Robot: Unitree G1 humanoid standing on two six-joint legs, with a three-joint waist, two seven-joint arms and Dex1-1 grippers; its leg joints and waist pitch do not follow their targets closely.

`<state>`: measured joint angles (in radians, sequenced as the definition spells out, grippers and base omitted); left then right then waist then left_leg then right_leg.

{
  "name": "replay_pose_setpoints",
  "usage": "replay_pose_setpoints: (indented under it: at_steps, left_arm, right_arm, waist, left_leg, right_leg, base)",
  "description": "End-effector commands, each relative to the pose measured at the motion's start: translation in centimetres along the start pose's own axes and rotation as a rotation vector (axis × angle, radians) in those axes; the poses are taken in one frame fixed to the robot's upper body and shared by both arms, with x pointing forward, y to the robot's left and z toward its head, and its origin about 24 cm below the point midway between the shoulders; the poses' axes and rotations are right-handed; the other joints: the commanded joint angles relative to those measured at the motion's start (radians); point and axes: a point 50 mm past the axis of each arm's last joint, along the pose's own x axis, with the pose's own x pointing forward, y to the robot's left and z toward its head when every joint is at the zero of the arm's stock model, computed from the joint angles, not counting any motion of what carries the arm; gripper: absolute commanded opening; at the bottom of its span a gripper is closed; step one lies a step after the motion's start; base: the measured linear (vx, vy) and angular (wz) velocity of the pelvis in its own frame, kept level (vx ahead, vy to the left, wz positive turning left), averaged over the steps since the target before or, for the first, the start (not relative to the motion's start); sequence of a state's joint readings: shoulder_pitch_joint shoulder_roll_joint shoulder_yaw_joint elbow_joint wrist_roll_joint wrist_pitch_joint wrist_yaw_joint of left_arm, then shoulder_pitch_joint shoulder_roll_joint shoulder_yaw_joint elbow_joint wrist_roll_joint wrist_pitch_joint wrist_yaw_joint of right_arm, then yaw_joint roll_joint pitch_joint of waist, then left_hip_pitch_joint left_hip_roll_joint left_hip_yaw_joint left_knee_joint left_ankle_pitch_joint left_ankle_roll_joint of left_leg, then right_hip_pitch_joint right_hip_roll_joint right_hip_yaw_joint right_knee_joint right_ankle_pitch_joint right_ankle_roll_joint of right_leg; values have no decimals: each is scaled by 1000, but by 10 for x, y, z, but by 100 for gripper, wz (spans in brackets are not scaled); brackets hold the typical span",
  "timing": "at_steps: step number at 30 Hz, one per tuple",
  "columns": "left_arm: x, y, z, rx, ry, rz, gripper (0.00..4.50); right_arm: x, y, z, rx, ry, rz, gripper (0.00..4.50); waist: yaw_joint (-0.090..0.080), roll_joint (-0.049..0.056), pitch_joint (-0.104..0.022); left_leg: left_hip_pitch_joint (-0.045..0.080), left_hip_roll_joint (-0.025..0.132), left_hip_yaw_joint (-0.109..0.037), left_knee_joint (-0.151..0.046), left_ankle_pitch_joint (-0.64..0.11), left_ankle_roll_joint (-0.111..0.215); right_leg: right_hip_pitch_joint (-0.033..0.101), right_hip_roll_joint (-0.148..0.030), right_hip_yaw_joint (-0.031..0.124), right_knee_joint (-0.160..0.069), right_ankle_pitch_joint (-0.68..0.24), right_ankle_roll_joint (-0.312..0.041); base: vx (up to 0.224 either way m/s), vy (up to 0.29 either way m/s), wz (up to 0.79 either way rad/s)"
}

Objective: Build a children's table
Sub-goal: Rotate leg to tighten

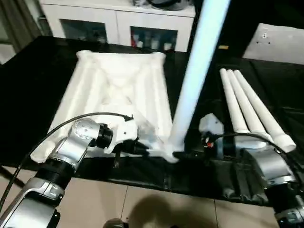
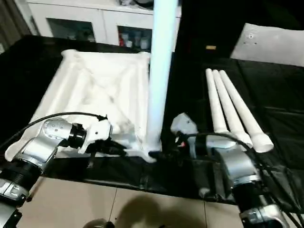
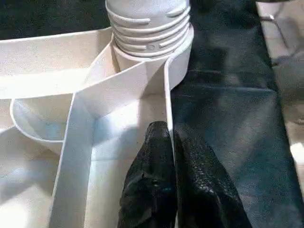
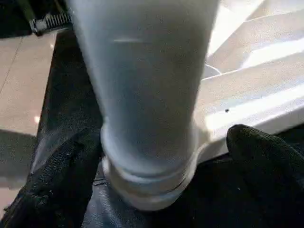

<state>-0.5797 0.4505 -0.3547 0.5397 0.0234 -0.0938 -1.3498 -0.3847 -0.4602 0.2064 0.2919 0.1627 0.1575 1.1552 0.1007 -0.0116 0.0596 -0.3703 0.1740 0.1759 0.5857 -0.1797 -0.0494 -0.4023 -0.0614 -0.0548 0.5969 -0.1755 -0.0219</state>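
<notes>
Tabletop [image 1: 118, 95] and upright leg [image 1: 199, 66] bear no readable writing.

White glass-door cabinets [image 1: 118, 26] behind; beige tiled floor [image 1: 142, 204].

Dim room, overhead glare, motion-blurred leg [image 1: 199, 61].
</notes>
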Motion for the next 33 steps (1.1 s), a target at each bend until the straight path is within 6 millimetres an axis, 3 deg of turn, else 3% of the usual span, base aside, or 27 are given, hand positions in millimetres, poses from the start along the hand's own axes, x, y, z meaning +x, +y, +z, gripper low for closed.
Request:
replay_pose_setpoints:
  at_steps: [1, 19, 30, 31, 32, 33]
  left_arm:
    - [9, -4, 1, 40, 38, -97, 0]
    - [9, -1, 1, 47, 41, -133, 0]
    - [11, 0, -3, -44, 17, -55, 0]
    - [14, 3, -2, -75, -9, -7, 0]
    - [17, 5, 0, -110, -35, 40, 0]
    - [23, 7, 4, -157, -75, 100, 0]
  right_arm:
    - [3, -2, 4, -29, -3, 21, 449]
    - [6, 1, 2, 3, -29, 114, 292]
    - [19, 16, -1, 111, -119, 121, 273]
    - [23, 17, -1, 136, -140, 82, 273]
    - [28, 19, -2, 160, -156, 41, 273]
    - [35, 20, -4, 201, -165, -27, 272]
  waist:
    - [-4, -9, -65]
    - [5, -8, -62]
    - [5, 0, -56]
    - [5, 6, -53]
    - [2, 4, -51]
    - [-2, 3, -47]
  left_leg:
    - [16, 61, -11, -64, -175, 58]
    - [16, 63, -12, -65, -176, 58]
    - [18, 64, -15, -71, -214, 44]
    - [20, 65, -16, -73, -237, 35]
    - [19, 65, -15, -76, -246, 30]
    - [22, 62, -19, -78, -292, 11]
  right_leg:
    - [47, -87, 48, -61, -205, -216]
    - [48, -87, 46, -60, -208, -215]
    - [45, -86, 46, -66, -230, -216]
    - [43, -87, 47, -70, -257, -213]
    - [44, -87, 48, -70, -268, -209]
    - [42, -91, 48, -78, -350, -197]
  base:
    - [0, 0, 0]
    - [0, 0, 0]
    - [0, 0, 0]
    - [0, 0, 0]
    - [0, 0, 0]
    - [0, 0, 0]
